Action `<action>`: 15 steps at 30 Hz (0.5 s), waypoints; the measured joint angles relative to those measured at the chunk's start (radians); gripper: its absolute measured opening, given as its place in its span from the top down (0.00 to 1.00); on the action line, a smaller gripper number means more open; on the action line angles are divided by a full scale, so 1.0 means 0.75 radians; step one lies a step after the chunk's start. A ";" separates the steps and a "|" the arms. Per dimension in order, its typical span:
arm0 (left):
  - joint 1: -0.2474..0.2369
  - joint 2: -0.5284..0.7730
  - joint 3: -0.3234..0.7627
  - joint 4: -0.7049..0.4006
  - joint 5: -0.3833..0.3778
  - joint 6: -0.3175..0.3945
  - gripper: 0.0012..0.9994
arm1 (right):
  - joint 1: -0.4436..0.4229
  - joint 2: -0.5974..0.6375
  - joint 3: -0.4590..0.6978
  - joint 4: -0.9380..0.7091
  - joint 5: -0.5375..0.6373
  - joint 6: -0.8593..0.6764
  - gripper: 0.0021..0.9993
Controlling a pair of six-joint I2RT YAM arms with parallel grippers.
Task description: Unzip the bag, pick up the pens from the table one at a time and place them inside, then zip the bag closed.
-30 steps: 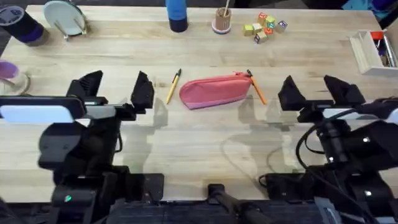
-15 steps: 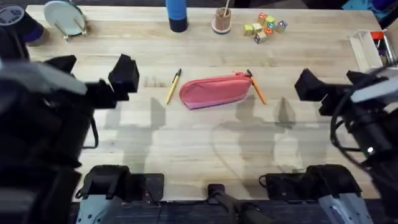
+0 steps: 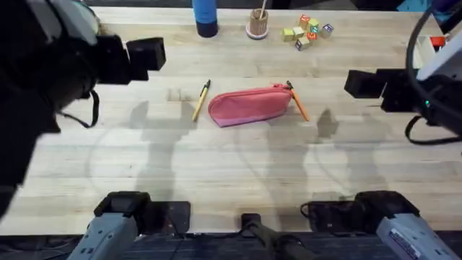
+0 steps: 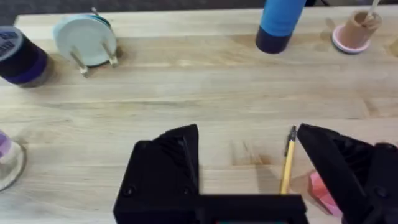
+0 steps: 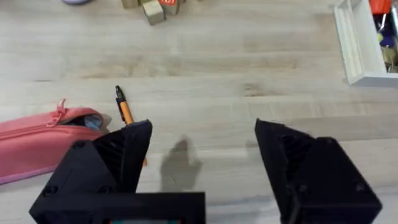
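My left gripper (image 4: 249, 163) and right gripper (image 5: 202, 163) hover with fingers apart; the pink pouch (image 3: 249, 105) looks soft and floppy, so I'd pinch its zipper pull (image 5: 60, 107).

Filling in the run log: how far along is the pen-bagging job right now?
Nothing looks done. The yellow pen and orange pen lie on the table at either end of the pink bag, none inside. In hand: nothing; the left gripper and right gripper are open and apart from the bag. Left: unzipping (zipper state hard to tell), both pens, zipping shut.
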 joint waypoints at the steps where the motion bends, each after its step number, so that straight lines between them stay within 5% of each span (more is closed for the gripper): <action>1: 0.000 0.030 0.026 -0.019 0.008 0.000 0.01 | 0.000 0.025 0.025 -0.021 0.000 0.000 0.00; 9: 0.000 0.219 0.189 -0.141 0.101 0.009 0.01 | 0.000 0.173 0.155 -0.155 0.000 0.000 0.00; 15: 0.000 0.264 0.205 -0.156 0.224 0.118 0.01 | 0.000 0.188 0.167 -0.158 0.000 -0.001 0.00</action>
